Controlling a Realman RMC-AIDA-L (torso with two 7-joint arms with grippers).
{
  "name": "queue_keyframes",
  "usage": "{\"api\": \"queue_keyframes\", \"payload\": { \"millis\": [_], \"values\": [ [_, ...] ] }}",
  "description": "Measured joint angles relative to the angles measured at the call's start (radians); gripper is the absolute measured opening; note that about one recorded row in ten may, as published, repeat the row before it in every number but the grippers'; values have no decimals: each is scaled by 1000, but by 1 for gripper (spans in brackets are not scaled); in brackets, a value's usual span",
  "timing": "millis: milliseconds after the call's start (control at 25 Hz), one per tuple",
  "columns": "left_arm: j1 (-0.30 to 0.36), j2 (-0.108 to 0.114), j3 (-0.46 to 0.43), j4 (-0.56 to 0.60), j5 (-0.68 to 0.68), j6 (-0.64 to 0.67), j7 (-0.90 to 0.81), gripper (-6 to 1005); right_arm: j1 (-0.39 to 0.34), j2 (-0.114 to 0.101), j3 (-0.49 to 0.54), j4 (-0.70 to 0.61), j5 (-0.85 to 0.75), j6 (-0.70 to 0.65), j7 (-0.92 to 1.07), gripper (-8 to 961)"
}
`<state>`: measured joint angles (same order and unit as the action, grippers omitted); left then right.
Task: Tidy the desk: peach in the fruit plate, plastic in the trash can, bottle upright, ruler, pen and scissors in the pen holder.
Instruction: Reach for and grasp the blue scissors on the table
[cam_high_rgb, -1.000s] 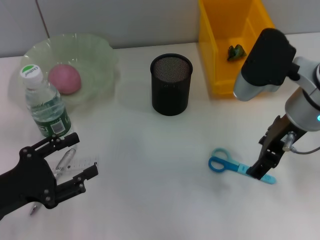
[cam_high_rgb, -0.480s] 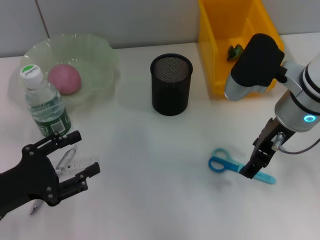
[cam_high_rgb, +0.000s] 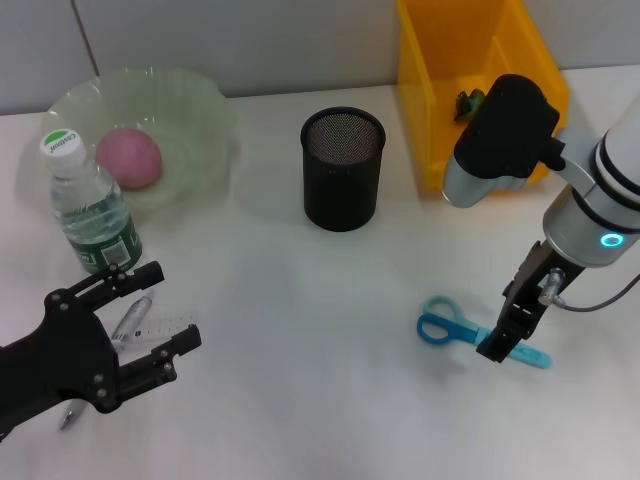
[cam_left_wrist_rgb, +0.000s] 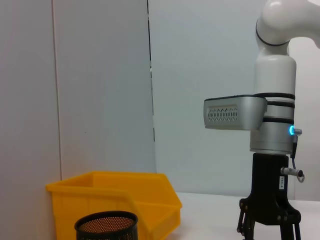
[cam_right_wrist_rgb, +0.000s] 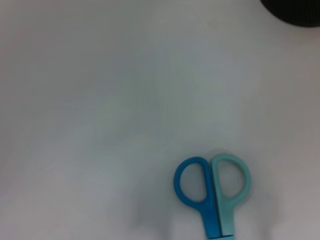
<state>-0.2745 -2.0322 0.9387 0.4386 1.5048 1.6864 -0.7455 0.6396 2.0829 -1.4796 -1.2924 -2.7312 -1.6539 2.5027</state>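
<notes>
- The desk (cam_high_rgb: 300, 300) is partly tidied, judging by how things lie: the peach (cam_high_rgb: 128, 157) sits in the fruit plate (cam_high_rgb: 195, 105), the bottle (cam_high_rgb: 90, 205) stands upright just in front of the plate, and a green scrap of plastic (cam_high_rgb: 470, 103) lies inside the yellow bin (cam_high_rgb: 425, 90).
- The step in hand looks like the scissors pickup, with the black mesh pen holder (cam_high_rgb: 343, 168) standing empty behind and to the left of them.
- The right gripper (cam_high_rgb: 505, 338) is down over the scissors' blade end; its fingers are open and have not closed on the blades.
- The left gripper (cam_high_rgb: 150, 325) hovers with its fingers spread above the pen (cam_high_rgb: 130, 322) and ruler (cam_high_rgb: 165, 327), holding nothing.
- The scissors (cam_high_rgb: 470, 328) lie flat on the desk's right front, long axis roughly left to right, handle loops toward the left, closed blades pointing right under the gripper.
- Next, I judge, a firm grip on the blades, a lift, a tilt to vertical, then a lowering into the pen holder.
</notes>
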Motion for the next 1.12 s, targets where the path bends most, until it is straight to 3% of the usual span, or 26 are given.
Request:
{"api": "queue_keyframes", "payload": {
  "millis": [960, 1120],
  "values": [
    [-2, -9, 6, 8, 0, 4, -2, 757, 31, 0, -25, 85, 1, 38, 6, 689],
    [-2, -9, 6, 8, 0, 4, -2, 757, 36, 1, -27, 100, 1, 49, 7, 646]
  ]
}}
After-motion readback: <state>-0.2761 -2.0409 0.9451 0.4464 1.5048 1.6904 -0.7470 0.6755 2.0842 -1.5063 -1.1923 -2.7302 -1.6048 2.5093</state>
